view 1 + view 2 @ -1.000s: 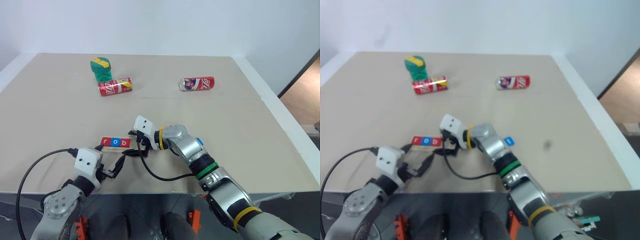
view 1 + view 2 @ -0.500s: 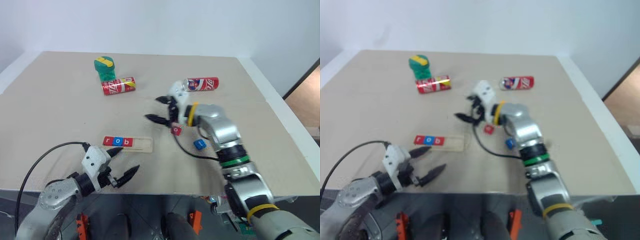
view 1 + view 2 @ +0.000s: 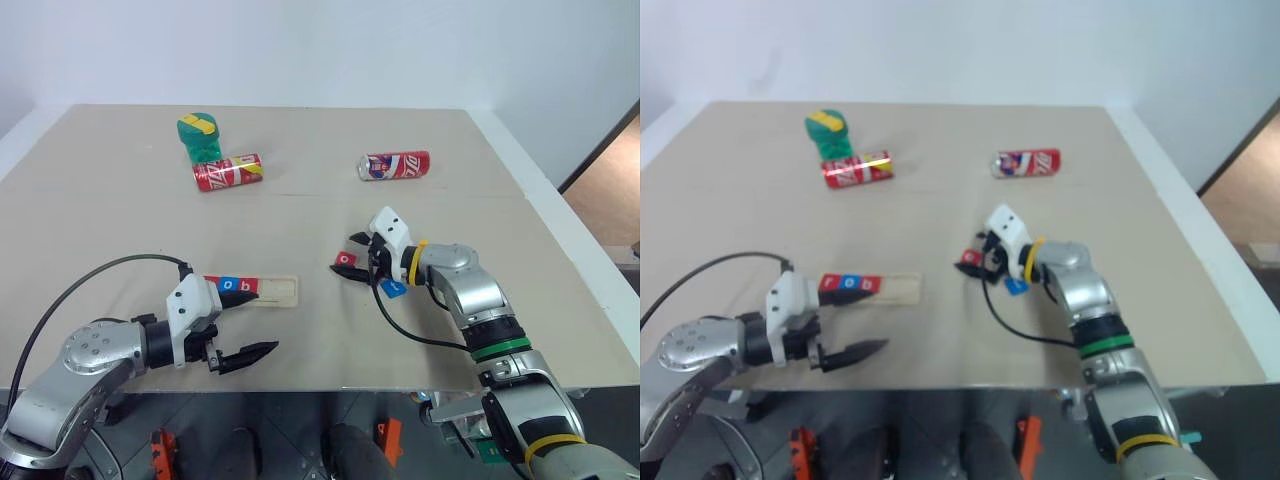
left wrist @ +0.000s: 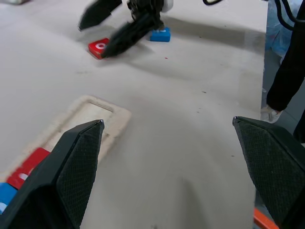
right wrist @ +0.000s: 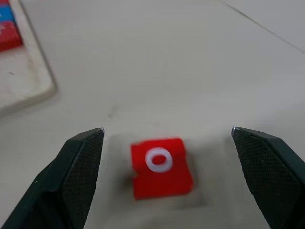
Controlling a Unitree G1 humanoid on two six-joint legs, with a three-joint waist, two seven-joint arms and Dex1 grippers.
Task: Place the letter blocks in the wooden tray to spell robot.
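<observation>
The wooden tray (image 3: 283, 292) lies near the table's front edge with three letter blocks at its left end: red r (image 3: 828, 285), blue o (image 3: 847, 285) and red b (image 3: 866, 285). Its right part is bare. A red o block (image 5: 161, 167) lies flat on the table to the tray's right. My right gripper (image 3: 346, 257) is open, one finger on each side of that block, not closed on it. A blue block (image 3: 393, 288) lies beside the right wrist. My left gripper (image 3: 240, 328) is open and empty, just in front of the tray's left end.
Two red soda cans (image 3: 229, 172) (image 3: 395, 165) lie on their sides at the back of the table. A green container (image 3: 203, 137) stands behind the left can. The table's front edge runs just below the left gripper.
My right gripper left the tray's right end, swung right and came down around the red o block. The left gripper rose a little and turned to point right.
</observation>
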